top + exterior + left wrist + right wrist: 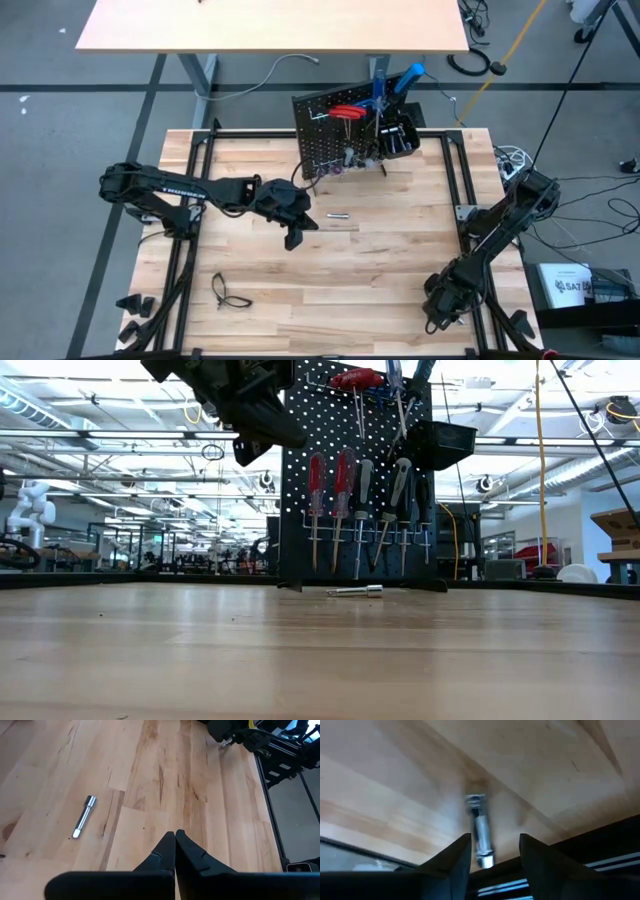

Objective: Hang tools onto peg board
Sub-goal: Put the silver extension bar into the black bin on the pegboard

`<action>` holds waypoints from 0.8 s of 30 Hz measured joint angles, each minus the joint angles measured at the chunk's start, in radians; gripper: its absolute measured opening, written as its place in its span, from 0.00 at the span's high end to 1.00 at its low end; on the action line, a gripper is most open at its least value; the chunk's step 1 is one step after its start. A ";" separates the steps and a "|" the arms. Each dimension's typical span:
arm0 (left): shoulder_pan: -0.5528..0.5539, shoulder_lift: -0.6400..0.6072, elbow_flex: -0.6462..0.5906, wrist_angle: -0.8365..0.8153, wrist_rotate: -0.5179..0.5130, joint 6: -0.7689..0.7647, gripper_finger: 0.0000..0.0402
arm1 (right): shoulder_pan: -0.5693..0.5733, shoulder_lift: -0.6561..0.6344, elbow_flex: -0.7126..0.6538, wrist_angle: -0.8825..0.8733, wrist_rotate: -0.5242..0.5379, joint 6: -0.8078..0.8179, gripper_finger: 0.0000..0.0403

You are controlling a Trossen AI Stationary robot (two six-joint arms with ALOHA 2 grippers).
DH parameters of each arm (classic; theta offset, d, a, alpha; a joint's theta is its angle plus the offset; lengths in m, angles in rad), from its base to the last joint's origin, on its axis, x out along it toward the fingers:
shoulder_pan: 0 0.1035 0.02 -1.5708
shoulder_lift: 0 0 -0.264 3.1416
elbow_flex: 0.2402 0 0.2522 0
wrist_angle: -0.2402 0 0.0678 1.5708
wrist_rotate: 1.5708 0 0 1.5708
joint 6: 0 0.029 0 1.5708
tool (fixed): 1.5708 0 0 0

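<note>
The peg board (335,135) stands upright at the table's far middle, with screwdrivers (345,500) hanging in a row on its rail and red-handled tools (347,112) near its top. A small silver bit (340,215) lies on the table in front of it. My left gripper (175,835) hovers shut and empty above the table, just left of that bit (84,816). My right gripper (492,847) is low at the table's near right corner (440,305). It is open, with its fingers on either side of a second silver bit (480,832) lying by the table's edge.
A black wire-like object (230,292) lies on the table near the front left. The table's black frame rails (470,200) run along its sides, and one passes just beyond the bit in the right wrist view. A small black bin (400,135) hangs on the board's right.
</note>
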 joint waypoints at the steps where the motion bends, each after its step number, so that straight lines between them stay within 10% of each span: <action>1: 0.000 0.000 0.000 -0.001 -0.001 0.000 1.00 | 0.007 0.006 -0.011 0.027 -0.017 0.012 0.62; 10: 0.000 0.000 0.000 -0.002 -0.007 0.000 1.00 | 0.009 0.113 0.023 0.043 -0.087 0.011 0.95; 17: 0.000 0.000 0.000 -0.001 -0.034 0.000 1.00 | -0.045 0.155 0.041 -0.004 -0.087 -0.121 0.95; 24: 0.000 0.000 0.000 -0.005 -0.034 0.000 1.00 | -0.070 -0.028 0.034 -0.081 0.172 -0.093 0.95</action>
